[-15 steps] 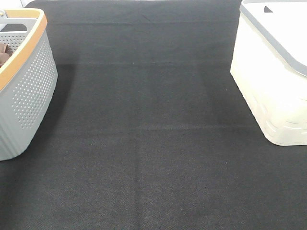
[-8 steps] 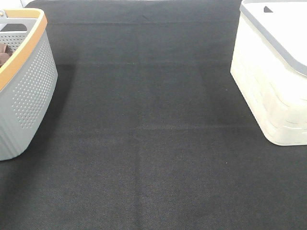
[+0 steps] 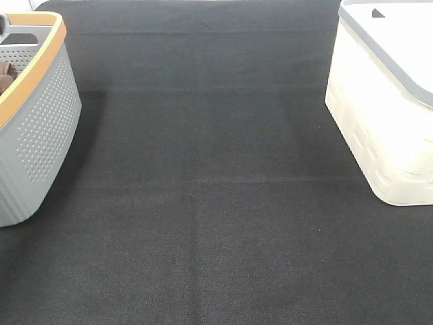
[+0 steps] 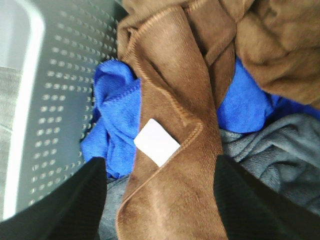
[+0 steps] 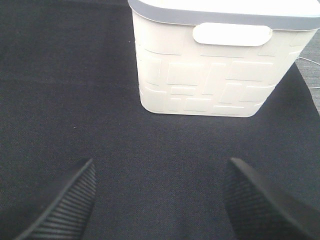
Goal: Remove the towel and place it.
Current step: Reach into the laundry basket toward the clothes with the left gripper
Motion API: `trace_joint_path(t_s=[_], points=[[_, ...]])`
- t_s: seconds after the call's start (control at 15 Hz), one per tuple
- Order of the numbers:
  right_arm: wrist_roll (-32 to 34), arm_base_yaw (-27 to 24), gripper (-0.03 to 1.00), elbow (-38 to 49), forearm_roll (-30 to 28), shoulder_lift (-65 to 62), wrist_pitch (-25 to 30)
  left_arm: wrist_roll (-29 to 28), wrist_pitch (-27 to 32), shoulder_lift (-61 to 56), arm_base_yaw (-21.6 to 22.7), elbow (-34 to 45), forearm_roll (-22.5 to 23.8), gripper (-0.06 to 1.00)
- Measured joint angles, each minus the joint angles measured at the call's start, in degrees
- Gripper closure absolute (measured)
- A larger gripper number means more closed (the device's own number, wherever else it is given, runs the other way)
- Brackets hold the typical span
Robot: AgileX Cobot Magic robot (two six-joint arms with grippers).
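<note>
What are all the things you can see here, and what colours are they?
basket: one, grey with holes and an orange rim, left edge of the mat
bin: one, white with a grey rim, right edge of the mat
mat: one, black, covering the table between them
towel: at least one, rust-brown, crumpled on top inside the basket
tag: one, white, on the towel's hem
blue cloth: one, blue, under the towel in the basket
grey cloth: one, grey, beside the blue cloth in the basket
left jaws: two black fingers, apart, either side of the towel
right jaws: two black fingers, apart, over bare mat facing the bin
</note>
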Motion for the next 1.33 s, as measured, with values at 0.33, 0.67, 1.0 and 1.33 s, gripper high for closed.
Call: trace_joint_path(t_s=[0.33, 0.67, 1.0, 1.33], points=[[0.0, 0.0, 0.28, 0.0, 0.0, 0.0, 0.0, 0.4, 0.9, 7.2, 0.0, -2.5, 0.0, 0.34], [0.0, 0.0, 0.28, 0.0, 0.0, 0.0, 0.0, 0.6, 1.0, 8.2, 0.0, -2.6, 2.3, 0.34], [0.0, 0.0, 0.28, 0.0, 0.0, 0.0, 0.0, 0.7, -0.1, 8.2, 0.0, -2.8, 3.7, 0.38], [0.0, 0.0, 0.28, 0.0, 0.0, 0.0, 0.0, 1.2, -0.2, 8.2, 0.0, -2.8, 5.2, 0.4]])
